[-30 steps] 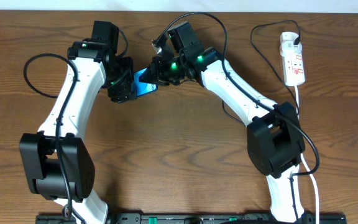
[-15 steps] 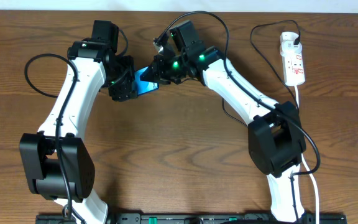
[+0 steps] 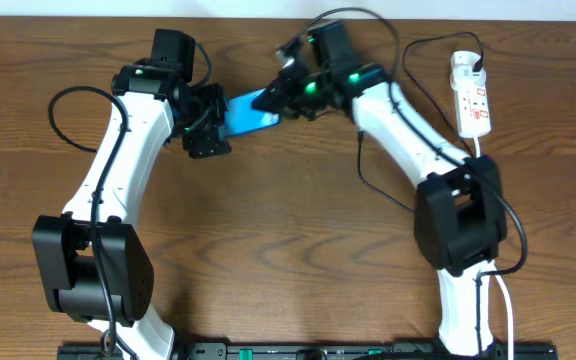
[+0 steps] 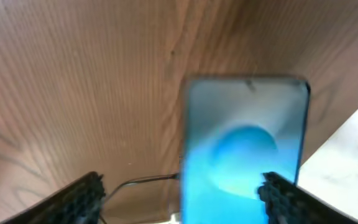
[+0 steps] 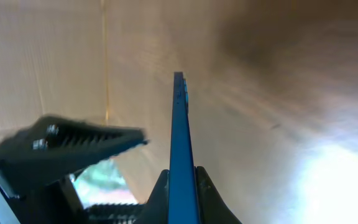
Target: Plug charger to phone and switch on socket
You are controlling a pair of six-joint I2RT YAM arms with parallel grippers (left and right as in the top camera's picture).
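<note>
The phone (image 3: 256, 111), a slim slab with a light-blue screen, hangs above the table between both arms. My right gripper (image 3: 284, 98) is shut on it. The right wrist view shows the phone (image 5: 179, 124) edge-on, pinched between the fingers of the right gripper (image 5: 180, 179). My left gripper (image 3: 222, 124) stands open around the phone's other end. In the left wrist view the phone (image 4: 244, 143) sits beside the right finger (image 4: 284, 196), far from the other. A thin dark cable (image 4: 145, 182), probably the charger, lies on the table to the right of the phone. The socket (image 3: 472, 98) lies at the back right.
A black plug (image 3: 474, 64) sits in the socket's far end, and a thin black cable (image 3: 410, 58) loops away from it. The strip's thick white cord (image 3: 481, 150) runs down the right side. The table's back edge lies just behind the grippers.
My right gripper has carried the phone to the right and toward the table's back. The left gripper has followed and opened wider around the phone's end.
</note>
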